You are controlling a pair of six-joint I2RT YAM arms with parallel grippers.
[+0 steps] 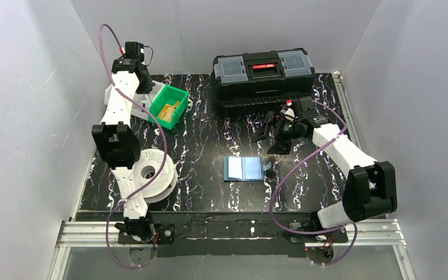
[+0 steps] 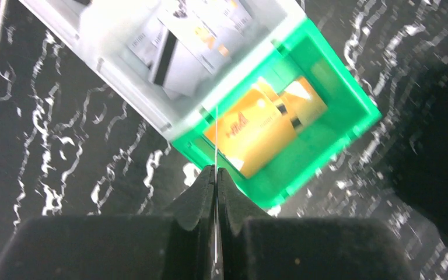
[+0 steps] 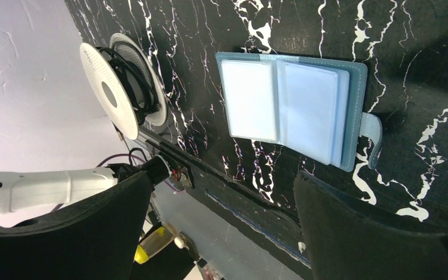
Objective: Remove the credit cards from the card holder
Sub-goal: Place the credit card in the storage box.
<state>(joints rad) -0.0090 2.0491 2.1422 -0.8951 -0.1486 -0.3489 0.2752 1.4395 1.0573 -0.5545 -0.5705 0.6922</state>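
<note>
Black white-veined table [image 1: 210, 192]; white walls [image 1: 29, 116]; card holder [image 1: 243, 168] lying open.

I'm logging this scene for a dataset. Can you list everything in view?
card holder: one, blue, paler inside, lying open mid-table
green bin: one, green, left rear
credit cards: at least one, orange-tan, in the green bin
pale bin: one, whitish, against the green bin, contents blurred
toolbox: one, black, rear
spool: one, white, near left
table: one, black with white veining
left pincer: one, black, shut on what looks like a thin card seen edge-on, over the bins
right pincer: one, black, open, apart from the card holder
</note>
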